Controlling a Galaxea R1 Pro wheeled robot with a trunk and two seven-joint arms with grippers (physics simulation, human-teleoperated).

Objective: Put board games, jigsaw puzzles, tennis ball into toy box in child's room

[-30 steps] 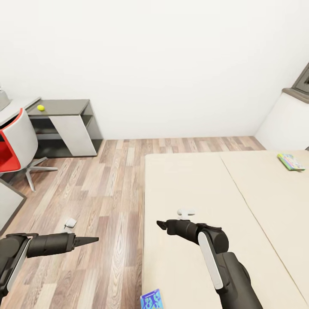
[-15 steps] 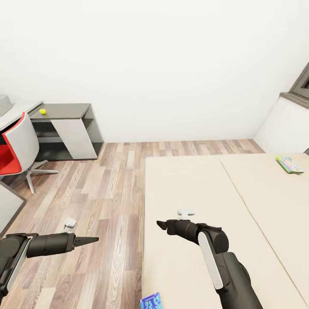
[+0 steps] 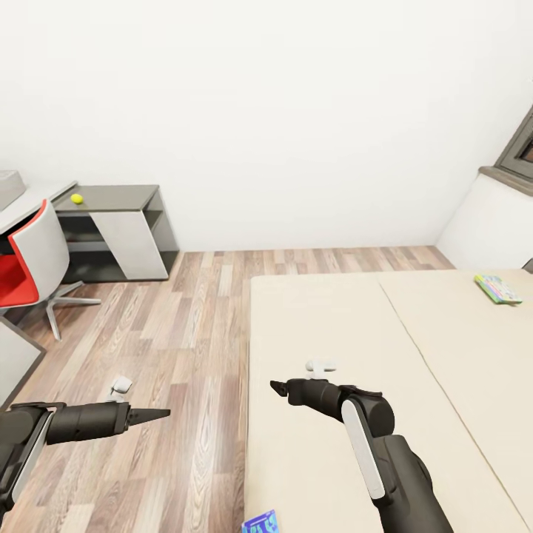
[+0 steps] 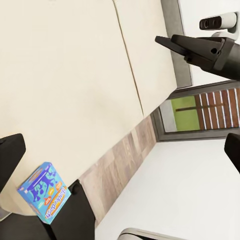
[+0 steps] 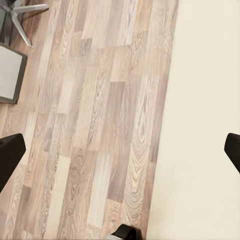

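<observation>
**Two board games on the bed, both grippers empty**

In the head view the blue cartoon board game lies flat at the near edge of the bed, at about 6 o'clock. A second, green-edged board game lies well apart from it at 3 o'clock, near the headboard end. The tennis ball sits on the dark lower section of the counter at 10 o'clock, and a corner of the toy box shows beyond it.

The left gripper hangs over the floor and the right gripper over the mattress. Each wrist view shows its own fingers spread wide with nothing between them.

The blue box looks light, stiff and smooth-sided. Lying flat on soft bedding, it probably offers little to pinch from above, so a grasp across one short edge seems best.
</observation>
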